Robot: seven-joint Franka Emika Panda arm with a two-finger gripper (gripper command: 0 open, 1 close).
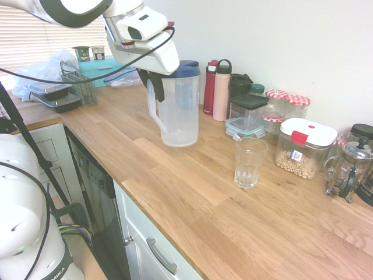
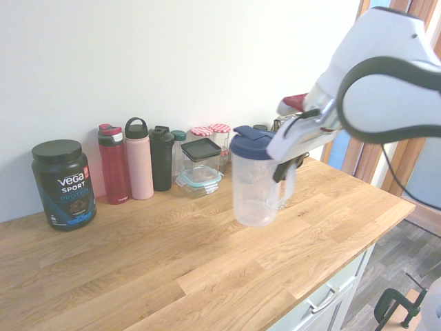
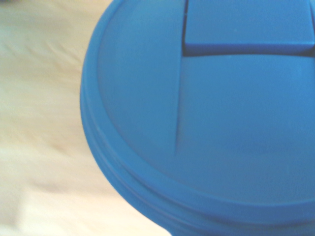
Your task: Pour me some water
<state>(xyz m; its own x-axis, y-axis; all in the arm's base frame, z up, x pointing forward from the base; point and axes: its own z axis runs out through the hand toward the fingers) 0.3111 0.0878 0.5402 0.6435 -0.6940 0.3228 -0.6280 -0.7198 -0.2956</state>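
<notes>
A: Hidden stuff?
B: Gripper (image 1: 152, 88) is clamped on the jug (image 1: 179, 105) handle, fingers half buried behind it. Wrist view is mostly the blurry blue lid (image 3: 211, 123).
A: Where's the jug?
B: Lifted off the wood counter (image 1: 175, 175), left of the ribbed glass (image 1: 249, 161). Clear plastic. Bottles (image 1: 215, 88) stand behind the jug by the wall.

wooden worktop (image 1: 175, 175), white wall (image 2: 172, 62), window blinds (image 1: 41, 29)

Home kitchen (wood counter (image 1: 175, 169), jars (image 1: 303, 147))
</notes>
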